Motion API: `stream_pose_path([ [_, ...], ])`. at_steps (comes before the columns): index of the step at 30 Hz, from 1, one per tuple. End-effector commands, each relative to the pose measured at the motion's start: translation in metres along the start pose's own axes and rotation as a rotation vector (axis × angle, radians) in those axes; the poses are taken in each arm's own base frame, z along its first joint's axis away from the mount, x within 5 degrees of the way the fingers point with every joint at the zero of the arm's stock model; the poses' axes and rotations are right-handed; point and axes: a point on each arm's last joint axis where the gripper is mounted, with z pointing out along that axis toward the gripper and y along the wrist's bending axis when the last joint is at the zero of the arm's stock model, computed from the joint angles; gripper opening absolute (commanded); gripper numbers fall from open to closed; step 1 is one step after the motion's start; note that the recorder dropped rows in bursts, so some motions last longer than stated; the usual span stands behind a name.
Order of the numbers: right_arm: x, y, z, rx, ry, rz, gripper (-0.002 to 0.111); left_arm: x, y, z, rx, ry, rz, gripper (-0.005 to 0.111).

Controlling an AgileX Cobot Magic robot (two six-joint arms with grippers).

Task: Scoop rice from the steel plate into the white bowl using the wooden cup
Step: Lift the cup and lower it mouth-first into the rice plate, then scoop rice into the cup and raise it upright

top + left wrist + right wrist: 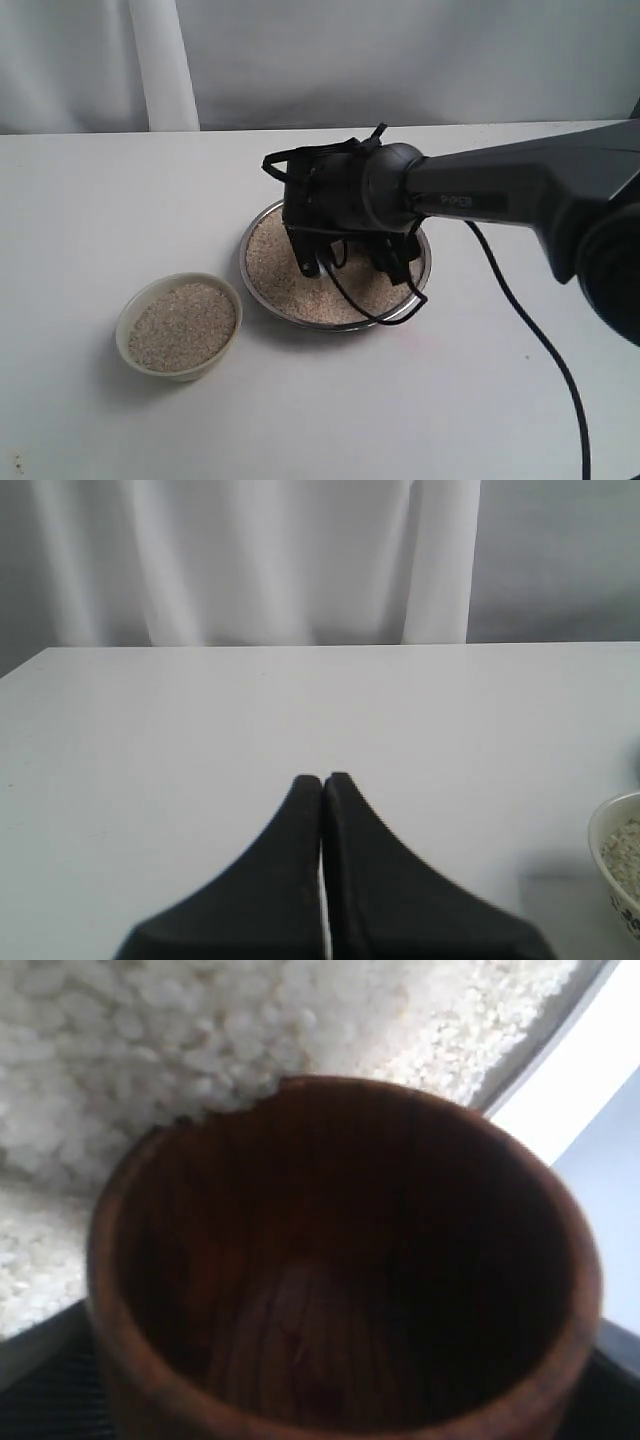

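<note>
Wooden cup [340, 1260], hidden in exterior, gripped: right end effector [352, 266]; left end effector [322, 780] closed.

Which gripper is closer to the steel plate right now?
Right. The right gripper hangs over the steel plate, holding the wooden cup at the rice; the left gripper sits shut over the table away from the white bowl.

Exterior high over table [100, 200], left wrist low, right wrist against wooden cup [340, 1290]
</note>
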Motion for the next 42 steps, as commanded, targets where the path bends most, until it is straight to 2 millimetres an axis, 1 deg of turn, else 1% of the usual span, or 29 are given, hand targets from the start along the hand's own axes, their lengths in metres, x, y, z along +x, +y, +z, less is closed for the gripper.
stream_pose_path([
  [1, 0.003, -0.001, 0.0, 0.011, 0.064, -0.036, 0.0, 0.0, 0.0, 0.0, 0.002, -0.007, -0.003, 0.0],
  [6, 0.004, 0.0, 0.0, -0.006, 0.079, -0.037, 0.0, 0.0, 0.0, 0.0, 0.002, -0.007, -0.003, 0.0],
  [12, -0.005, 0.006, 0.001, -0.061, -0.011, 0.003, 0.0, 0.0, 0.0, 0.0, 0.002, -0.007, -0.003, 0.0],
  [18, -0.016, 0.017, 0.014, -0.103, -0.02, -0.014, 0.0, 0.0, 0.0, 0.0, 0.002, -0.007, -0.003, 0.0],
  [24, -0.03, 0.02, 0.016, -0.12, -0.144, 0.048, 0.0, 0.0, 0.0, 0.0, 0.002, -0.007, -0.003, 0.0],
  [31, -0.037, 0.019, 0.016, -0.136, -0.243, 0.126, 0.0, 0.0, 0.0, 0.0, 0.002, -0.007, -0.003, 0.0],
  [34, -0.034, 0.019, 0.022, -0.173, -0.263, 0.178, 0.0, 0.0, 0.0, 0.0, 0.002, -0.007, -0.003, 0.0],
  [39, -0.021, 0.018, 0.037, -0.247, -0.281, 0.289, 0.0, 0.0, 0.0, 0.0, 0.002, -0.007, -0.003, 0.0],
  [42, -0.018, 0.017, 0.042, -0.265, -0.307, 0.336, 0.0, 0.0, 0.0, 0.0, 0.002, -0.007, -0.003, 0.0],
])
